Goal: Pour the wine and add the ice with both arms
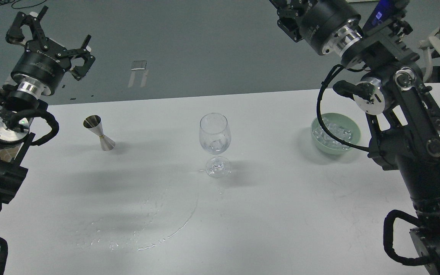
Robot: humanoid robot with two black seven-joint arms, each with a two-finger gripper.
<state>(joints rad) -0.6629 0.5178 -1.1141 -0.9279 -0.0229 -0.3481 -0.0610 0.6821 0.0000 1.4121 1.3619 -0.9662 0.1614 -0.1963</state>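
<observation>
White table [281,214] w/ grey floor behind. Wine glass [214,143] stands upright mid-table; its bowl looks empty. Steel jigger [99,133] upright to its left, well apart. Green bowl [353,131] of ice [334,134] on the right, partly behind my right arm. Thin wet streak [159,238] on table near me. Left gripper [50,38] raised over the floor, prongs spread wide, holding nothing. Right gripper [287,17] cut off at top edge, can't tell its state.

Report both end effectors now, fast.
Left end effector: open, holding nothing, raised above the table's far left edge.
Right end effector: cut off at the top edge; cannot be told.
</observation>
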